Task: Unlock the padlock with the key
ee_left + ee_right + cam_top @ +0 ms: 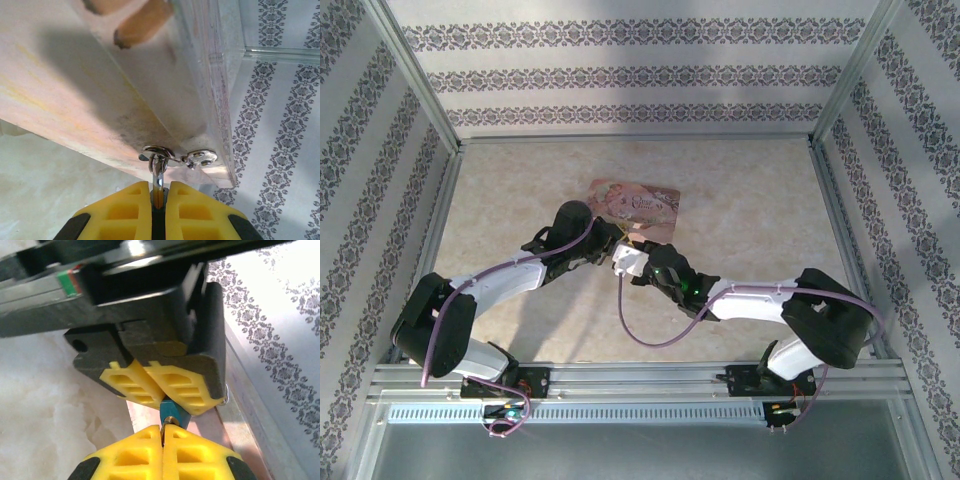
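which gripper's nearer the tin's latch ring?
Left. The left gripper sits by the latch ring, shut on the padlock hanging there; the right gripper is at the padlock's far end.

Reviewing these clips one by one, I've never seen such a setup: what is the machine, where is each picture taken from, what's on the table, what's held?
Two robot arms are bolted at the near edge of a table, each ending in a two-finger gripper with yellow pads. One picture looks down from above and behind them; the other two come from a camera on each wrist. On the table lies a pink tin. The left gripper is shut on the blue padlock hooked to the tin's clasp. The right gripper is shut on a tiny metal piece at the padlock's end, probably the key, though that is hard to confirm.
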`<state>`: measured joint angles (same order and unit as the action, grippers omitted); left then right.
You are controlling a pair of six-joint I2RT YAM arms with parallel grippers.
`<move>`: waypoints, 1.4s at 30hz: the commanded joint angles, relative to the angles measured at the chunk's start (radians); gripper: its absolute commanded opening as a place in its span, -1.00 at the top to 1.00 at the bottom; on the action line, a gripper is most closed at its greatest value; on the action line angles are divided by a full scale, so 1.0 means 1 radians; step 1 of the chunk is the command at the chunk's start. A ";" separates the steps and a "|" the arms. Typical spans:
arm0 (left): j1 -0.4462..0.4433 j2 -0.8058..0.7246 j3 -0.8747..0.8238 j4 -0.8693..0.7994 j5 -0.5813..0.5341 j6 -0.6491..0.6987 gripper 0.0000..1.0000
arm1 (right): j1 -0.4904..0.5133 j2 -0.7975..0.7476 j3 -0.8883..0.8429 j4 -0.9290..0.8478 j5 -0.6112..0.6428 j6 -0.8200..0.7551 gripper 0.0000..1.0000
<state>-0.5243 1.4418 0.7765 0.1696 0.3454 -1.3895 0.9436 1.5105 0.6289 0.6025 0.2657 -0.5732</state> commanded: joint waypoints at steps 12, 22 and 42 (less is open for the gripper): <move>-0.048 0.055 -0.041 0.134 0.040 -0.046 1.00 | 0.041 0.160 -0.063 0.340 0.131 0.569 1.00; -0.059 0.142 -0.088 0.232 0.024 -0.047 1.00 | 0.043 0.256 -0.122 0.494 0.128 0.910 1.00; -0.059 0.059 -0.196 0.323 -0.117 0.033 0.16 | 0.047 0.347 -0.210 0.693 0.130 1.179 1.00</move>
<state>-0.5770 1.5711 0.6098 0.4870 0.2745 -1.4002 0.9863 1.8545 0.4419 1.2236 0.3996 0.5312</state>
